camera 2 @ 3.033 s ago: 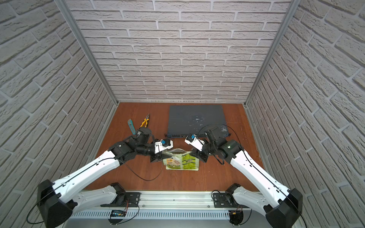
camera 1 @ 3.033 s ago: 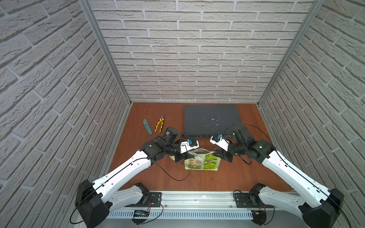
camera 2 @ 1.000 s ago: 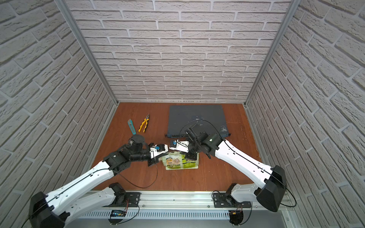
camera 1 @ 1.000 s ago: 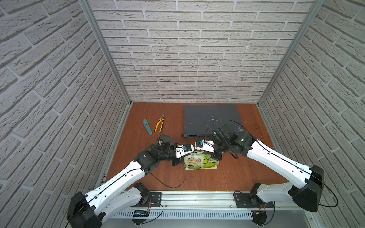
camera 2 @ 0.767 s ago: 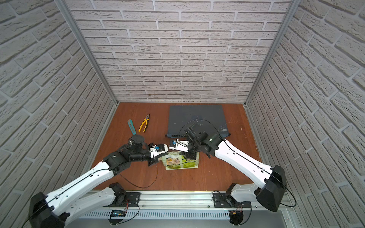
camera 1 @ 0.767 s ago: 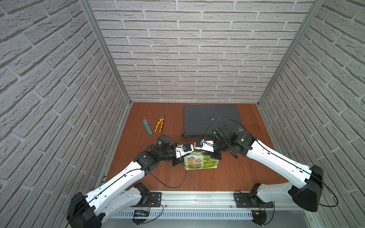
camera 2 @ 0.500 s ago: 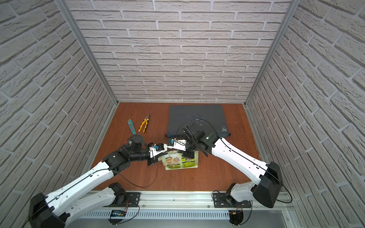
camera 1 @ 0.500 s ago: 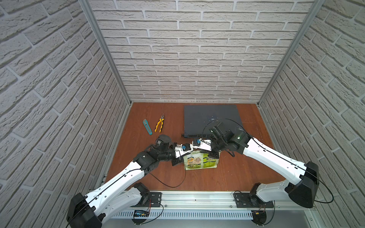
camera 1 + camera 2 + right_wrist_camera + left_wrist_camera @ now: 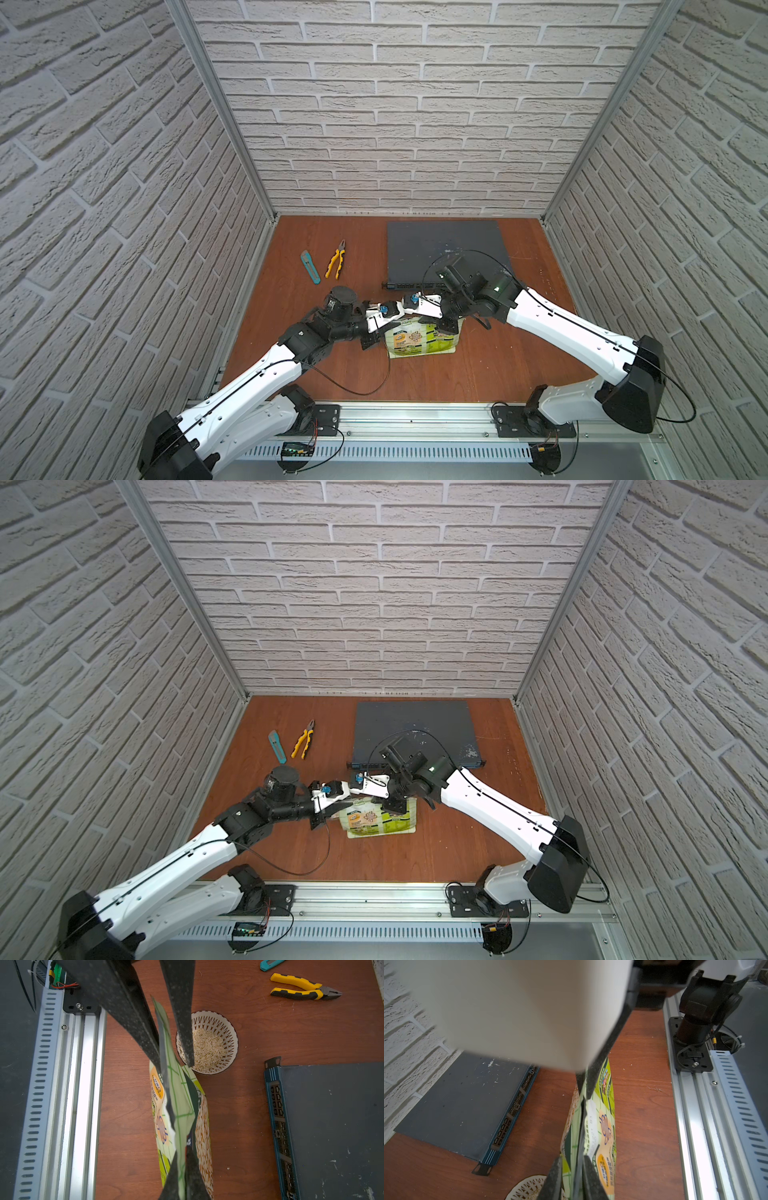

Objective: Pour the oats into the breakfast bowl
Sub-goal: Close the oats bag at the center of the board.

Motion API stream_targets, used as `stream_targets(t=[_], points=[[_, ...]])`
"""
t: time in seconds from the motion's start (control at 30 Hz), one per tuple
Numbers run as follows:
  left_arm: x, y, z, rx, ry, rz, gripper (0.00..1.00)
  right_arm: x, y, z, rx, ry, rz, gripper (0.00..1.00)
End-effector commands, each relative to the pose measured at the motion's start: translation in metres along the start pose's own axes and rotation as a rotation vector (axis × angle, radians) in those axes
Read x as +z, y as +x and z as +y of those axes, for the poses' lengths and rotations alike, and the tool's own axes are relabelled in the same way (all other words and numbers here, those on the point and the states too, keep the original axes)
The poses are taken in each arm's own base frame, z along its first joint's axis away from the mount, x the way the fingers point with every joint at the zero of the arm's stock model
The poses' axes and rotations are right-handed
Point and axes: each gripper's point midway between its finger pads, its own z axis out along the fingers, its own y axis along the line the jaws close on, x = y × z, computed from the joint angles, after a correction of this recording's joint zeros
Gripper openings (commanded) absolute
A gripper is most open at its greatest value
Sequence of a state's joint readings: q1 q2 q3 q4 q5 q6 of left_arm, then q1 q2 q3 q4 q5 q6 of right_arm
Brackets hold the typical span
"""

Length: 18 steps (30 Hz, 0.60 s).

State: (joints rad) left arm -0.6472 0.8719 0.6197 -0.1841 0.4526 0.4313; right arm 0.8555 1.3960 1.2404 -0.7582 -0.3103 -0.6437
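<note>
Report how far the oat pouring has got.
Done: oats lie in the breakfast bowl, covering its bottom. In hand: the pouch stands upright beside the bowl, with the right gripper shut on its top edge and the left gripper parted around that edge. Left: probably only letting go and pulling away, unless more oats are wanted.

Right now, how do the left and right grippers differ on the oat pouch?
The left gripper has jaws parted with the pouch's top edge between them; right gripper is shut on that edge. The left gripper sits at the pouch end beside the bowl, which holds oats; right gripper is at the end away from it. Both meet the pouch along its top edge.
</note>
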Motion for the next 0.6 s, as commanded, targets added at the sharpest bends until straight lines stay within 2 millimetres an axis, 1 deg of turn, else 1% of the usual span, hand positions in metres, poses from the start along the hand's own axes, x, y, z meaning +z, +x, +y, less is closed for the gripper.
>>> stream_targets(t=[0.0, 0.13, 0.23, 0.3, 0.33, 0.43, 0.5, 0.57], points=[[-0.001, 0.0, 0.004, -0.025, -0.046, -0.04, 0.22, -0.008, -0.023, 0.0, -0.059, 0.011, -0.076, 0.04], [-0.004, 0.001, 0.004, -0.041, -0.065, -0.056, 0.21, -0.008, -0.021, -0.001, -0.048, 0.004, -0.065, 0.03], [-0.008, -0.001, 0.002, -0.038, -0.072, -0.086, 0.16, -0.009, -0.021, -0.001, -0.043, 0.001, -0.068, 0.04], [-0.011, -0.002, 0.001, -0.031, -0.081, -0.107, 0.1, -0.009, -0.021, -0.001, -0.042, 0.002, -0.069, 0.04], [-0.011, -0.002, 0.001, -0.028, -0.086, -0.114, 0.07, -0.01, -0.022, -0.001, -0.042, 0.005, -0.073, 0.06], [-0.012, -0.003, 0.0, -0.024, -0.09, -0.133, 0.0, -0.011, -0.027, -0.002, -0.039, 0.004, -0.096, 0.21], [-0.017, -0.01, 0.0, -0.013, -0.099, -0.163, 0.0, -0.012, -0.034, 0.0, -0.036, -0.012, -0.123, 0.27], [-0.018, -0.012, -0.001, -0.012, -0.094, -0.177, 0.0, -0.011, -0.039, 0.003, -0.042, -0.027, -0.142, 0.31]])
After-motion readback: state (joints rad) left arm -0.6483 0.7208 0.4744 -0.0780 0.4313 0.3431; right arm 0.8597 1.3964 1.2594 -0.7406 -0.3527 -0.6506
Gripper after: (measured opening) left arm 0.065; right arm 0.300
